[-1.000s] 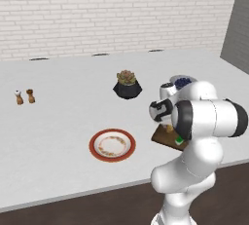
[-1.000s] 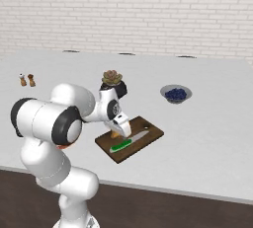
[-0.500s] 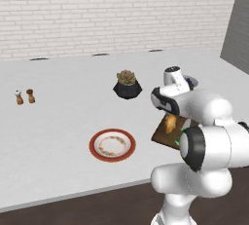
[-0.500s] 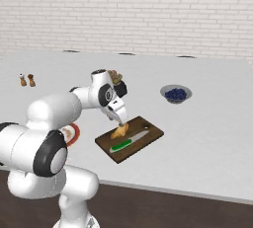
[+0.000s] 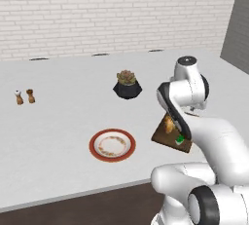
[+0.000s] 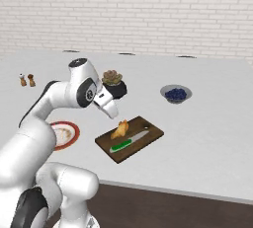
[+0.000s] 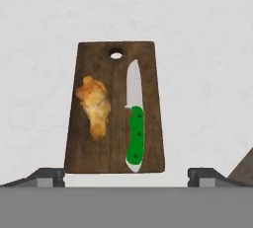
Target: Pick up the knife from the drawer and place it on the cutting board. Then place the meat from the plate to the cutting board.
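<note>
The hand (image 7: 126,175) hangs above the cutting board (image 7: 114,143) with its fingers spread wide and holding nothing, while the meat (image 7: 95,105) and the green-handled knife (image 7: 135,123) lie side by side on that board, and the red-rimmed plate (image 6: 63,134) sits nearby on the counter (image 6: 207,138).

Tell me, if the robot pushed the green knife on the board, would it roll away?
Probably not. The knife lies flat on the cutting board, and its blade looks thin and flat, so it would likely slide or spin rather than roll. It looks stiff, not floppy. Its smooth green handle might be a bit slippery to pinch.
</note>
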